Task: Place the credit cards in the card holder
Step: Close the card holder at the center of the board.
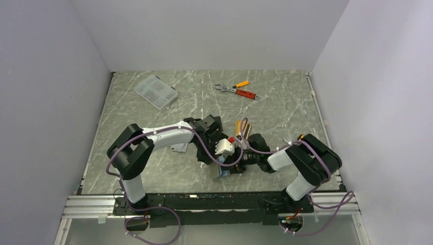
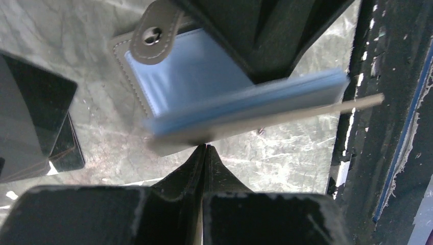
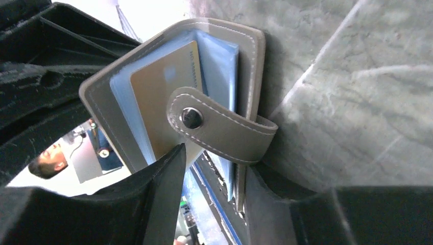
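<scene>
The card holder (image 3: 224, 76), taupe-grey with blue lining, hangs opened between both grippers just above the table's near edge (image 1: 224, 172). A gold credit card (image 3: 163, 97) sits in its lining under the snap tab (image 3: 214, 122). My right gripper (image 3: 217, 161) stands open, its fingers either side of the holder's lower edge. My left gripper (image 2: 205, 148) is shut, its tips empty beside the edge of the holder's cover (image 2: 194, 76). Black credit cards (image 2: 35, 112) lie on the table to the left. An orange-gold credit card (image 1: 238, 127) lies behind the grippers.
A clear plastic compartment box (image 1: 155, 92) sits at the back left. An orange-handled wrench and pliers (image 1: 238, 91) lie at the back centre. The black frame rail (image 2: 388, 127) of the table's near edge runs close beside the holder.
</scene>
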Motion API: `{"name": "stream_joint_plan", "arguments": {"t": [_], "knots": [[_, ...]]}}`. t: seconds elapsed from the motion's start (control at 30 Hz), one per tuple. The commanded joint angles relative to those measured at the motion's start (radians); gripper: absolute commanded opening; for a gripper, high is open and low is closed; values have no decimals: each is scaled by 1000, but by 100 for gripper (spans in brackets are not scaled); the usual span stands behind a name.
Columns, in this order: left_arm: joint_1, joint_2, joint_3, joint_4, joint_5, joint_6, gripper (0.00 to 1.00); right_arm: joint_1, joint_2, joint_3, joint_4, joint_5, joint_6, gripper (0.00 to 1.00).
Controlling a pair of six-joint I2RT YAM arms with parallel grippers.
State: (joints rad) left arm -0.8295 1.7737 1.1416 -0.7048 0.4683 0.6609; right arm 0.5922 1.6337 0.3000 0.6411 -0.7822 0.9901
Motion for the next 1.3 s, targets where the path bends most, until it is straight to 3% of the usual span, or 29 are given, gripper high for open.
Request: {"name": "stream_joint_plan", "arguments": {"t": [0.0, 0.2, 0.63, 0.97, 1.27], "knots": [[-37, -11, 62, -14, 26, 27, 5, 3, -99, -2, -271, 188, -94, 50], [-64, -16, 62, -24, 28, 32, 4, 80, -237, 41, -539, 426, -133, 51], [-76, -22, 96, -66, 57, 29, 2, 179, -209, 149, -829, 679, -133, 54], [-73, -36, 81, -65, 68, 20, 0, 228, -226, 185, -955, 814, -110, 58], [-73, -16, 100, -71, 65, 28, 0, 231, -347, 204, -1015, 974, -92, 48]]}}
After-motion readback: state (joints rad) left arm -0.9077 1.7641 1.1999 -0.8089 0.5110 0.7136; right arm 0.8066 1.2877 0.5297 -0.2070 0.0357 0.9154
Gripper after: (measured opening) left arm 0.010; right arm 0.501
